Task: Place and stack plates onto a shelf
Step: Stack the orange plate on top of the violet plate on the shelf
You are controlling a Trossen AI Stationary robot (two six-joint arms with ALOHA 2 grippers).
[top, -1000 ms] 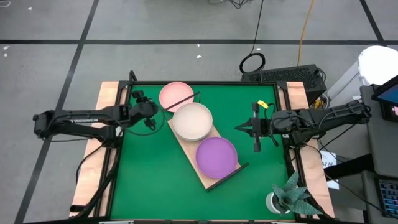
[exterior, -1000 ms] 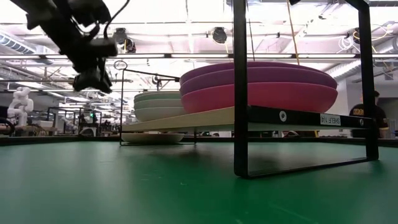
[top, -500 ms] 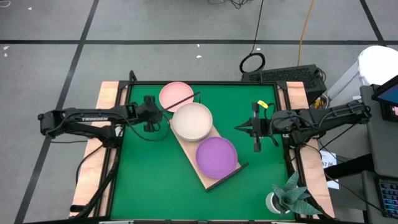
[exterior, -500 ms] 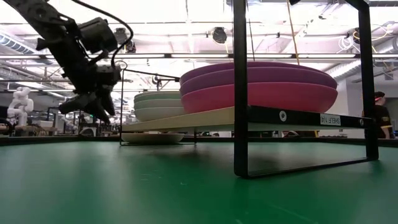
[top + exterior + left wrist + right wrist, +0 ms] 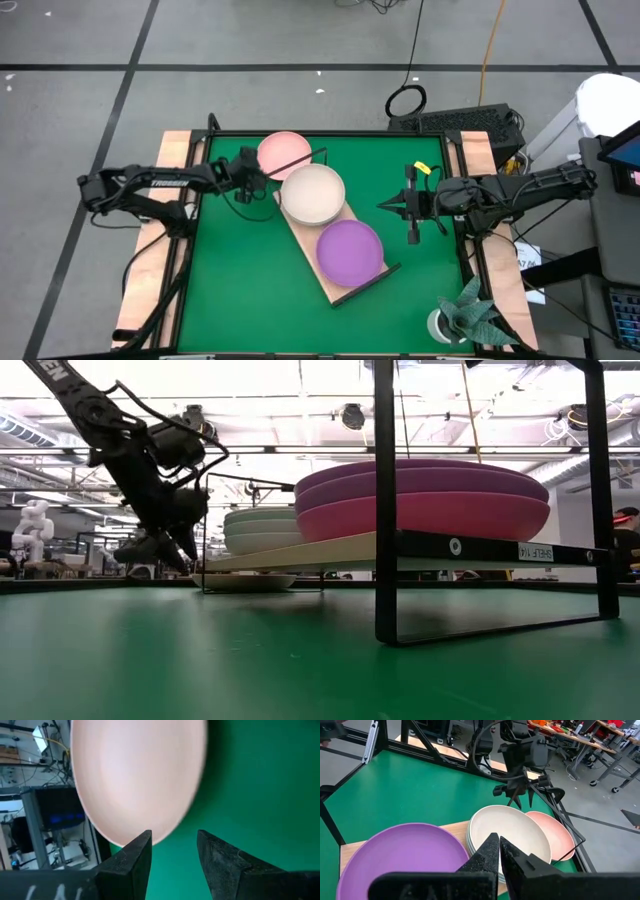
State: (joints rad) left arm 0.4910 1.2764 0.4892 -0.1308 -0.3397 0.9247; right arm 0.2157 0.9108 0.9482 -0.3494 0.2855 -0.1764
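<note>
At the far left of the mat, the pink plate [image 5: 283, 153] lies just beside the shelf [image 5: 332, 285]. Your left gripper [image 5: 246, 180] is at its rim, jaws apart, empty. Straddle the rim squarely w/ both fingers before closing. Right gripper [image 5: 384, 207] waits shut, right of shelf.

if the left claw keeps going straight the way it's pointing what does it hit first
Most likely the rim of the pink plate lying on the green mat. The open left claw points right at its near edge, though the gap is hard to judge.
</note>
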